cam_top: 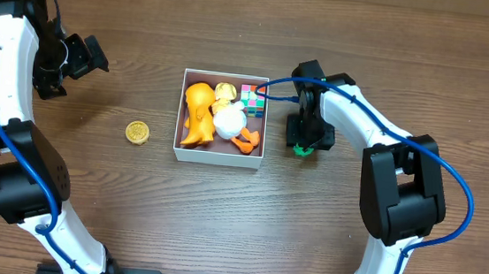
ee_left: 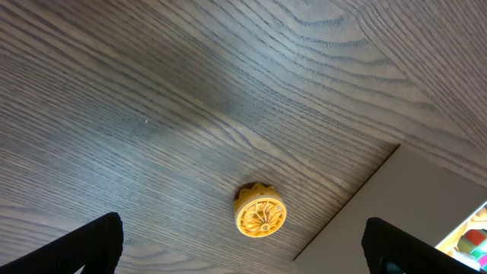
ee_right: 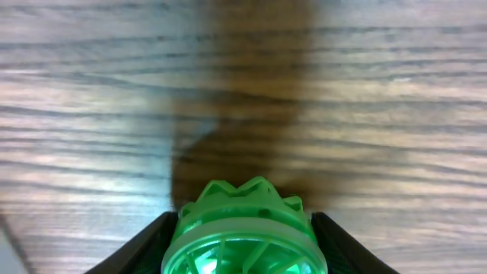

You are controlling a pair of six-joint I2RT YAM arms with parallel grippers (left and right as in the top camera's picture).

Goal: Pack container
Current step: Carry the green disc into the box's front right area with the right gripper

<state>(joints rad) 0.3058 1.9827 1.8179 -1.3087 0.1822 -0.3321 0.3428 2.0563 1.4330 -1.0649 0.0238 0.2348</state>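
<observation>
Green toothed wheel [ee_right: 242,224] fills the bottom of the right wrist view. It is pinched between the two dark fingers [ee_right: 148,247] of the right claw [ee_right: 243,247], which is narrowed onto it from either side. Whether the wheel is resting on the wooden table [ee_right: 243,76] or just off it, I cannot tell.

The container [cam_top: 220,159] lies just beside this claw, on its left. The step in hand looks like carrying the wheel across into it. To do that well, lift straight up until the wheel clears the thin white wall. Then travel left and let go over the little bare floor left near the closest wall, because the toys already inside crowd the rest. A low release should keep the wheel from bouncing or rolling off the pile.

Well beyond the container, the left claw [cam_top: 81,59] hangs high with its fingers spread wide and nothing between them. A yellow toothed wheel [ee_left: 260,215] lies flat on the table beneath and a little ahead of it.

- **Toothed wheels:** two, one green and one yellow.
- **Container:** one.
- **Toys inside it:** at least three, an orange animal figure [cam_top: 197,115], a white-and-yellow duck [cam_top: 228,120] and a multicoloured cube [cam_top: 252,100].
- **Unclear:** the orange bit by the duck may be its feet or a separate toy.
</observation>
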